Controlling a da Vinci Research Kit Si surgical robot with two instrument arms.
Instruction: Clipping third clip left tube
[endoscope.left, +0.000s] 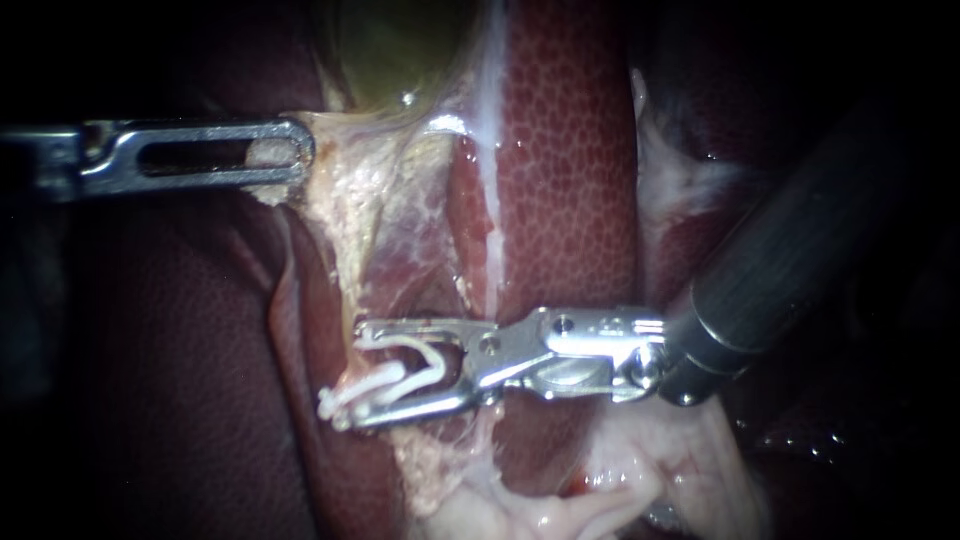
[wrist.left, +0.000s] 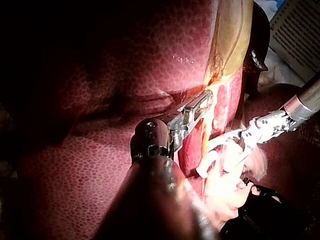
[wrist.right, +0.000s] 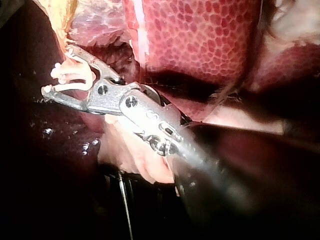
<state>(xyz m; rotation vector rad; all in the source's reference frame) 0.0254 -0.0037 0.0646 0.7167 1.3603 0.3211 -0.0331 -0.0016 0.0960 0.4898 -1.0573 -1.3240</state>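
Observation:
My right instrument (endoscope.left: 350, 375) comes in from the right. Its jaws stand apart with a white clip (endoscope.left: 395, 380) seated between them, touching both. The jaws straddle a pale strand of tissue, the tube (endoscope.left: 352, 255), which runs down from the gallbladder (endoscope.left: 400, 50). In the right wrist view the clip (wrist.right: 75, 75) sits in the same jaws (wrist.right: 56, 71). My left instrument (endoscope.left: 295, 155) reaches in from the left, its slotted jaws shut on pale tissue at the gallbladder's lower edge. The left wrist view shows those jaws (wrist.left: 202, 102) holding it, with the clip (wrist.left: 212, 150) beyond.
Red mottled liver (endoscope.left: 570, 150) fills the background right of the tube. Dark liver lobe (endoscope.left: 180, 350) lies at the left. Pale fatty tissue (endoscope.left: 600, 480) sits beneath the right instrument's shaft.

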